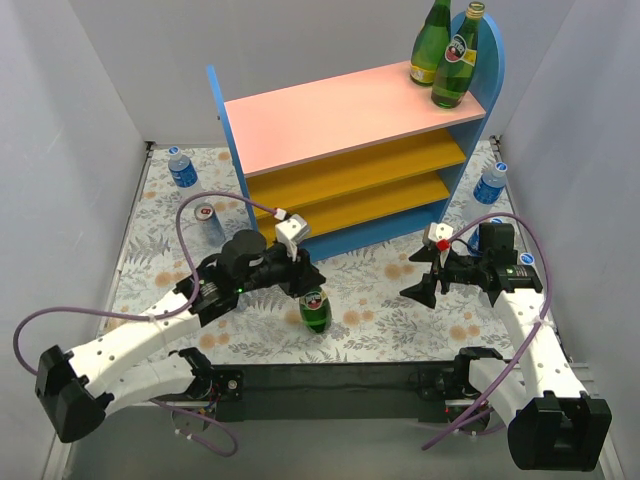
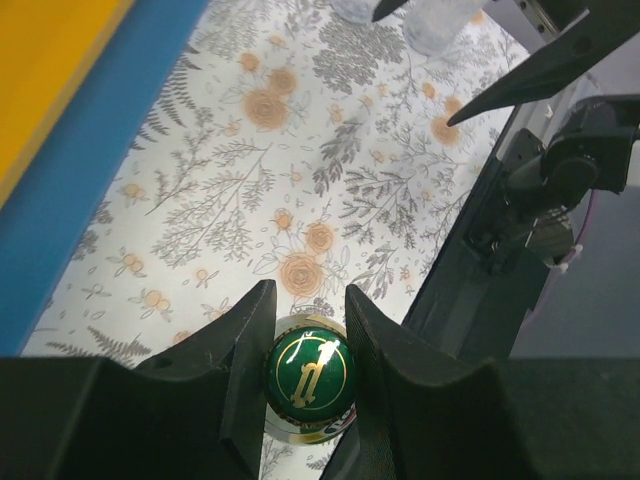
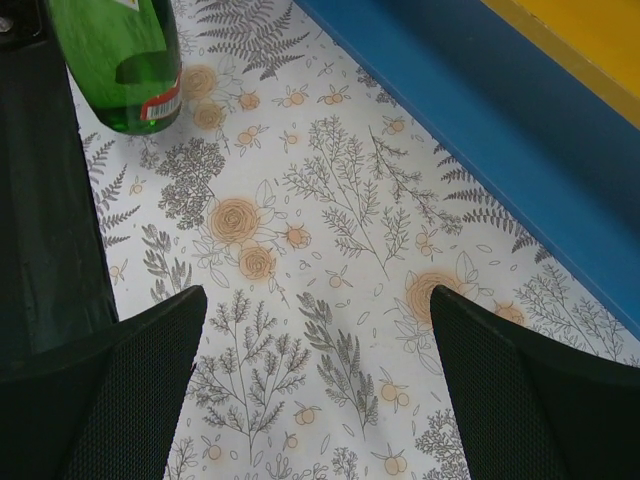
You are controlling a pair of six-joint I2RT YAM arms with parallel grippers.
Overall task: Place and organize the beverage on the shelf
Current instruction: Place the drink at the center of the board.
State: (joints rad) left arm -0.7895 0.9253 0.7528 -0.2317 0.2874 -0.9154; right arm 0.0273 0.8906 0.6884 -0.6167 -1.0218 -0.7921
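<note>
A green glass bottle (image 1: 316,310) is held above the floral mat in front of the shelf (image 1: 340,115). My left gripper (image 1: 303,279) is shut on its neck; from the left wrist the green-and-gold cap (image 2: 310,374) sits pinched between the fingers of the left gripper (image 2: 308,335). Two more green bottles (image 1: 445,50) stand on the pink top board at its right end. My right gripper (image 1: 424,283) hovers open over bare mat to the right, nothing between its fingers (image 3: 318,297). The held bottle's lower body (image 3: 115,60) shows at the right wrist view's top left.
A clear blue-labelled bottle (image 1: 183,167) and a silver-red can (image 1: 207,217) stand left of the shelf. Another clear bottle (image 1: 489,183) stands at its right side, with blue-capped items partly hidden behind the right arm. The shelf's blue base (image 3: 480,130) lies close ahead of the right gripper.
</note>
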